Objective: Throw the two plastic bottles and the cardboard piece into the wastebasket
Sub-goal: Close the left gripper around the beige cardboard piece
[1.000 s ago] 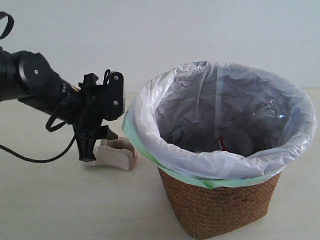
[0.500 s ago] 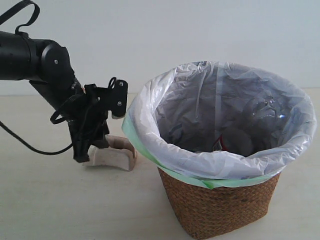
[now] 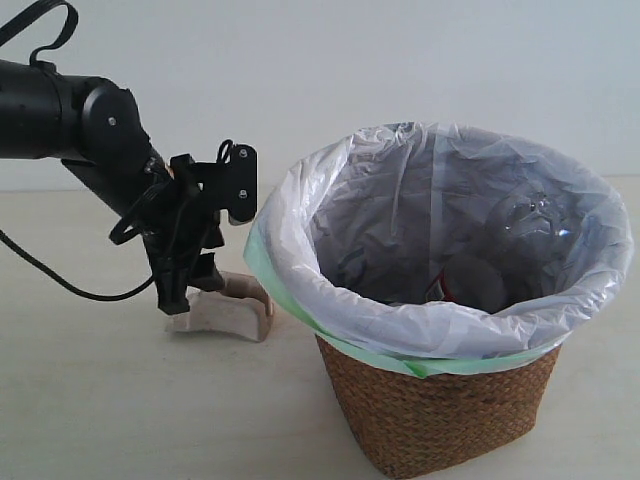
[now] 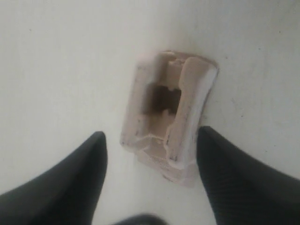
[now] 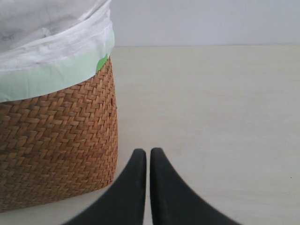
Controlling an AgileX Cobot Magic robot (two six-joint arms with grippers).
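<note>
The grey-beige cardboard piece [image 3: 225,312] [image 4: 166,110] lies on the pale table just left of the wastebasket [image 3: 440,420]. My left gripper [image 3: 180,298] [image 4: 150,138] points steeply down over it, open, with one finger on each side of the near end and neither one closed on it. Inside the white liner [image 3: 300,230] a clear plastic bottle [image 3: 530,215] shows faintly. Lower down, a red label [image 3: 445,288] marks the other bottle. My right gripper [image 5: 148,152] is shut and empty beside the wicker wall [image 5: 56,140]. It is outside the exterior view.
The basket's bag rim with its green edge [image 3: 265,265] overhangs close to the cardboard piece and the left gripper's wrist. A black cable [image 3: 60,285] trails from the left arm. Bare table [image 5: 225,117] lies to the right of the basket.
The left arm's forearm has swung upward and the gripper has tipped more steeply over the cardboard piece, shifting slightly. The cardboard piece has not moved.
</note>
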